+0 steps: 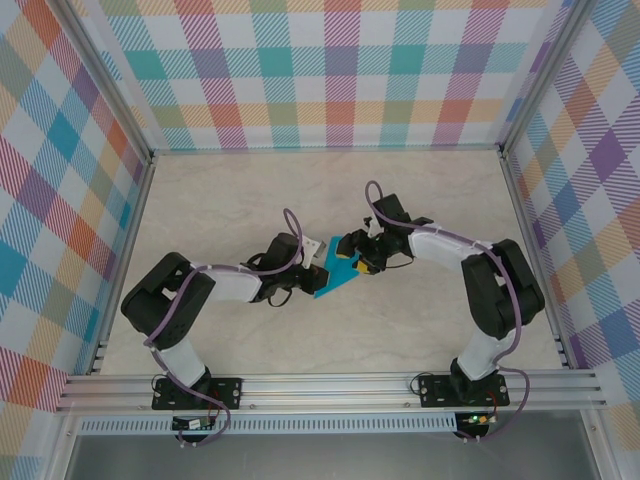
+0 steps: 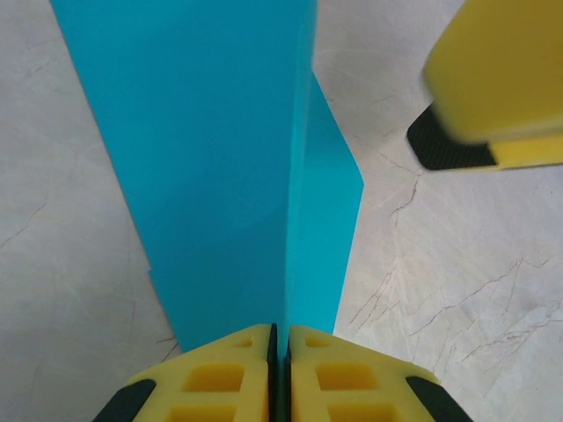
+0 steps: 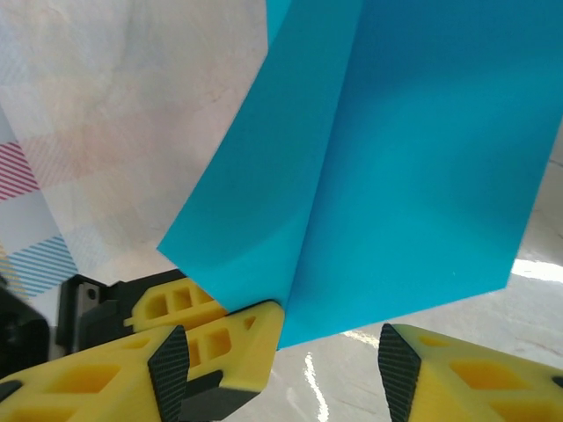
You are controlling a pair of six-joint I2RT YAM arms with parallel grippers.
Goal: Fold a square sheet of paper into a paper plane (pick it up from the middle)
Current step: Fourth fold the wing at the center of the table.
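Pinching the near edge of the teal-blue sheet of paper [image 2: 220,158], the left gripper [image 2: 280,338] has its yellow fingers pressed together on the sheet right at a sharp crease. From the left gripper the paper fans out in two panels over the pale marbled table [image 2: 457,290], a broad one on one side of the crease and a narrower one on the other. Just across from the left gripper, the right gripper [image 3: 280,338] has its fingers spread apart. The paper's lowest corner hangs over the gap and, as far as can be told, touches neither pad. Seen from overhead, the paper juts from the left gripper toward the right one
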